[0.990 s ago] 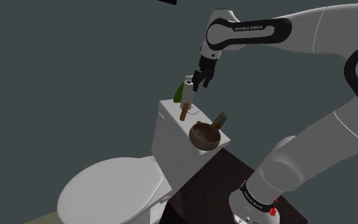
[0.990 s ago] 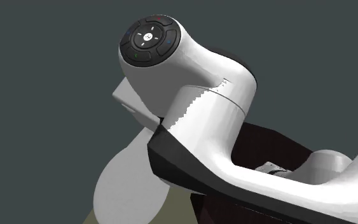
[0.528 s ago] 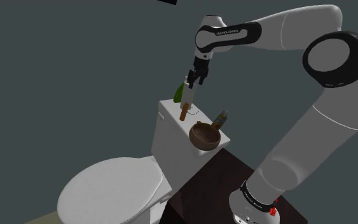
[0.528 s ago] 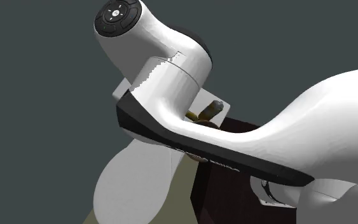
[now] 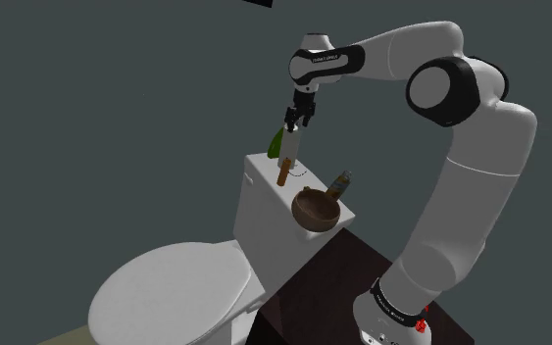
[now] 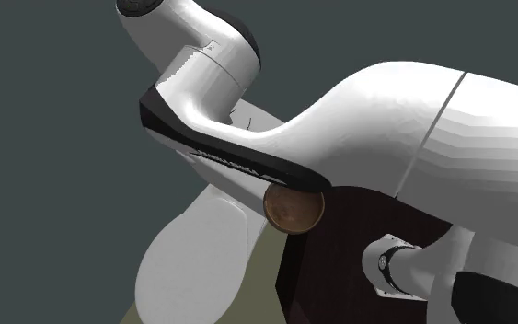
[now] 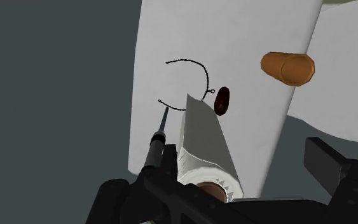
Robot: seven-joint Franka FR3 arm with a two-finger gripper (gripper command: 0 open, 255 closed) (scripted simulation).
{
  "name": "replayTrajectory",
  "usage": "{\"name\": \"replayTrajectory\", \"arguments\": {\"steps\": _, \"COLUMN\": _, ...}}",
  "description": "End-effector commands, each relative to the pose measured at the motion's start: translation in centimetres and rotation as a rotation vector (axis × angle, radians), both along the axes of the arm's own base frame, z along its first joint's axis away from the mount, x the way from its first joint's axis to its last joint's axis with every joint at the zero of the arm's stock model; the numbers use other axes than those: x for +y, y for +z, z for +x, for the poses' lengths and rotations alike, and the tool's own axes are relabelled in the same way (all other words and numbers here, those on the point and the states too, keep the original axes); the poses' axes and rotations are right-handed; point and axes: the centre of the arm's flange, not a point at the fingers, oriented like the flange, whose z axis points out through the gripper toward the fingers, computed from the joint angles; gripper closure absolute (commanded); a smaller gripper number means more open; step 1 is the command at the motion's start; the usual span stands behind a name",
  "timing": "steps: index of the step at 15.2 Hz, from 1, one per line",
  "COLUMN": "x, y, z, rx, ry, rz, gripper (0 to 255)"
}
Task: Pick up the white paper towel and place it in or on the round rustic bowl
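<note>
A white paper towel roll (image 5: pixel 289 147) stands upright at the far end of the toilet tank top (image 5: pixel 264 169). My gripper (image 5: pixel 294 122) hangs over it with the black fingers open. In the wrist view the roll (image 7: pixel 204 143) sits between the fingers, close against one finger (image 7: pixel 163 167) and apart from the other (image 7: pixel 329 164); its brown core faces the camera. The round brown bowl (image 5: pixel 315 211) rests on the near end of the tank and also appears under the arm in the second exterior view (image 6: pixel 294 210).
On the tank top are a green object (image 5: pixel 275 145), an orange-brown cylinder (image 5: pixel 283 174), a thin black wire loop (image 7: pixel 193 73), a small dark red piece (image 7: pixel 222 101) and a small bottle (image 5: pixel 339 183). The toilet lid (image 5: pixel 171 294) lies below, and the dark stand (image 5: pixel 352 284) is beside it.
The gripper has shifted to the shoulder view's left, from beside the roll to over it. The arm's elbow swung up and back. The roll and the bowl have not moved.
</note>
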Motion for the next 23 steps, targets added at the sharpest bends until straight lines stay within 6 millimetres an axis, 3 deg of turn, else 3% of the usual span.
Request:
{"name": "replayTrajectory", "arguments": {"steps": 1, "x": -1.6, "y": -0.8, "z": 1.9, "rx": -0.001, "ry": -0.005, "rz": -0.015, "gripper": 0}}
{"name": "replayTrajectory", "arguments": {"steps": 10, "x": -2.6, "y": -5.0, "z": 2.3, "rx": -0.001, "ry": -0.007, "rz": -0.019, "gripper": 0}}
{"name": "replayTrajectory", "arguments": {"steps": 17, "x": -2.6, "y": -5.0, "z": 2.3, "rx": -0.001, "ry": -0.007, "rz": -0.019, "gripper": 0}}
{"name": "replayTrajectory", "arguments": {"steps": 18, "x": -2.6, "y": -5.0, "z": 2.3, "rx": -0.001, "ry": -0.007, "rz": -0.019, "gripper": 255}}
{"name": "replayTrajectory", "arguments": {"steps": 23, "x": -2.6, "y": -5.0, "z": 2.3, "rx": -0.001, "ry": -0.007, "rz": -0.019, "gripper": 255}}
